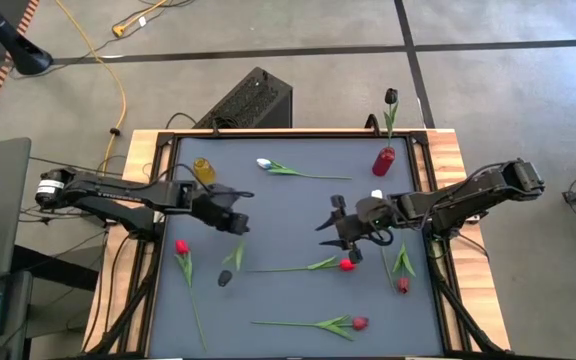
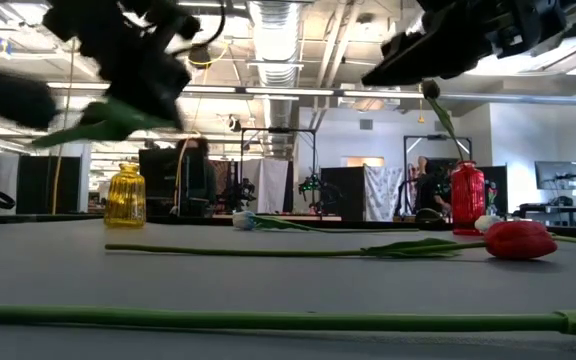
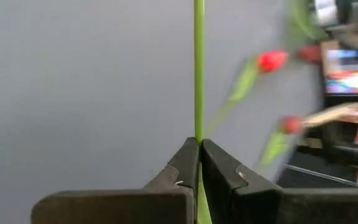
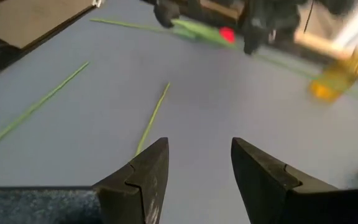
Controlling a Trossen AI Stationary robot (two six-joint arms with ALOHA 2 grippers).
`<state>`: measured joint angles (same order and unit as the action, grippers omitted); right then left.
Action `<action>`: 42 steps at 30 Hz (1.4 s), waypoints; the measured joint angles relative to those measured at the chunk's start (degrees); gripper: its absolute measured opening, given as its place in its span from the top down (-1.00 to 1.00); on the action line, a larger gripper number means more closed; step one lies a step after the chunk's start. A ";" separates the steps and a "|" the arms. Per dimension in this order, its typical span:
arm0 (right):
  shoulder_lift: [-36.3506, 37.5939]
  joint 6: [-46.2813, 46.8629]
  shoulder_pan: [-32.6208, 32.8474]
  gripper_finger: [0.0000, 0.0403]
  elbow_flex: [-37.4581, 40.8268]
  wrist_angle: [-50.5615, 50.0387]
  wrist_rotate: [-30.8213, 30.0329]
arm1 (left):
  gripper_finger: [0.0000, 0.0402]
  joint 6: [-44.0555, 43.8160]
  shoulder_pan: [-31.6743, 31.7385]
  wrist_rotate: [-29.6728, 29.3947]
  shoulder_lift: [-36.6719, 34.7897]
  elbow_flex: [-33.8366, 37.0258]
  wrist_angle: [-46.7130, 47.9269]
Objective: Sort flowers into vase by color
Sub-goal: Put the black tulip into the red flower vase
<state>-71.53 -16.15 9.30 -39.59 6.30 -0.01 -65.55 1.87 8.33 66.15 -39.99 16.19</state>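
My left gripper (image 1: 236,224) hangs over the mat's left half, shut on a dark-budded tulip (image 1: 225,279). The tulip's leaf (image 2: 98,120) and blurred bud (image 2: 13,100) show in mid-air in the low view. My right gripper (image 1: 330,226) is open above the mat's right half and touches nothing; bare mat and a loose stem (image 4: 153,118) lie past it. A yellow vase (image 1: 204,170) stands empty at the far left. A red vase (image 1: 384,160) at the far right holds one dark tulip (image 1: 391,97). A white tulip (image 1: 265,163), three red ones (image 1: 181,247) (image 1: 347,265) (image 1: 358,323) and a maroon one (image 1: 403,285) lie flat. My left gripper pinches the dark tulip's thin green stem (image 3: 199,134) between its two shut fingers (image 3: 185,163). The stem runs straight on past the fingertips. The flower is lifted clear of the mat, with its leaf and bud toward the table's near edge.
A white object (image 1: 376,195) lies just behind my right gripper. The grey mat (image 1: 288,215) has open room in its middle, between the two arms. Wooden table edges (image 1: 448,160) frame the mat. A black box (image 1: 253,100) and cables sit beyond the far edge.
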 joint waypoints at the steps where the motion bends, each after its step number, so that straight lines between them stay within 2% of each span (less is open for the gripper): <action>1: 0.00 -3.18 0.00 0.01 0.00 1.12 0.00 | 1.00 0.89 0.00 0.37 0.00 0.00 -2.37; 5: -0.97 -22.11 -0.02 0.01 0.00 6.07 -0.01 | 1.00 2.54 0.00 0.87 0.00 0.00 -9.05; 10: -5.27 -48.66 -0.02 0.01 0.04 14.74 -0.08 | 1.00 2.19 -0.02 0.42 0.22 0.00 -10.09; 16: -13.40 -66.03 -1.11 0.01 -0.06 32.18 -0.15 | 1.00 1.20 -0.07 0.49 1.49 -0.07 -10.00; 19: -17.28 -70.34 -2.58 0.01 -1.77 36.15 -0.17 | 1.00 0.72 -0.09 0.89 1.48 0.00 -10.52; 24: -23.71 -72.27 -5.41 0.01 -7.05 35.97 -0.51 | 1.00 -0.33 -0.09 0.83 1.46 -0.03 -12.01; 31: -31.00 -72.43 -7.47 0.01 -14.46 36.09 -7.73 | 1.00 -0.15 -0.09 0.42 1.46 -0.04 -12.26; 37: -34.74 -73.62 -7.58 0.02 -16.36 35.79 -9.39 | 1.00 0.80 -0.09 0.44 1.46 -0.04 -12.14; 42: -35.71 -76.78 -7.01 0.15 -16.44 35.84 -12.19 | 1.00 1.28 -0.09 0.44 1.46 -0.04 -11.82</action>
<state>-107.24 -92.92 2.29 -56.03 42.14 -12.20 -64.27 1.78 8.78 67.61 -40.03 4.37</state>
